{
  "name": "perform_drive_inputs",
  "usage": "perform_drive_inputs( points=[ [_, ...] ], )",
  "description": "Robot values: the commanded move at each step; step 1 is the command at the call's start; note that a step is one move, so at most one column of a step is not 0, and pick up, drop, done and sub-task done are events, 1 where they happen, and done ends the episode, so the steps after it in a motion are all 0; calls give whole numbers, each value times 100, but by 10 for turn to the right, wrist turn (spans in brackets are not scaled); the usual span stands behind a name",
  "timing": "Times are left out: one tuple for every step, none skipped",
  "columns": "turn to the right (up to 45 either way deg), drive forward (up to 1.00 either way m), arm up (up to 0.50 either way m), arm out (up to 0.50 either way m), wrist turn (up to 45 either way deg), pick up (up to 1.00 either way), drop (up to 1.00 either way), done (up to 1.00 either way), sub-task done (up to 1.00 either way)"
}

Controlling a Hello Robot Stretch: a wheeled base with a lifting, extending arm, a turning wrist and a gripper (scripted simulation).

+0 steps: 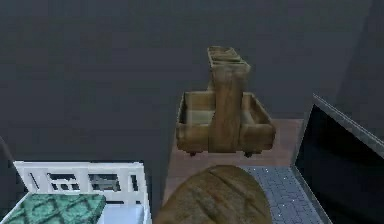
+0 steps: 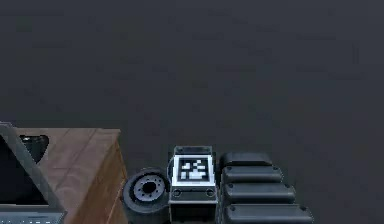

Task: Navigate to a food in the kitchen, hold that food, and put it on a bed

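A brown rounded thing with a grained surface, like a loaf (image 1: 215, 197), sits at the forward view's bottom middle. At the lower left stands a white slatted bed frame (image 1: 85, 180) with a green patterned cover (image 1: 62, 210). In the arm side view the arm's stacked dark blocks (image 2: 258, 188) lie along the bottom edge, beside a white square with black marks (image 2: 195, 168). Left of it is the gripper's dark round body (image 2: 148, 191). Its far end cannot be made out, so I cannot tell whether it holds anything.
A wooden caddy (image 1: 225, 110) stands ahead on the dark floor, seen from above. An open laptop (image 1: 345, 160) rests on a wooden desk (image 1: 290, 135) at the forward view's right. The same desk (image 2: 85, 165) and laptop (image 2: 20, 175) appear at the arm side view's lower left.
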Motion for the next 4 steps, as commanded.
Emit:
perform_drive_inputs(
  points=[
    [270, 0, 0, 0, 0, 0, 0, 0, 0],
    [-390, 0, 0, 0, 0, 0, 0, 0, 0],
    [450, 0, 0, 0, 0, 0, 0, 0, 0],
    [-450, 0, 0, 0, 0, 0, 0, 0, 0]
  ],
)
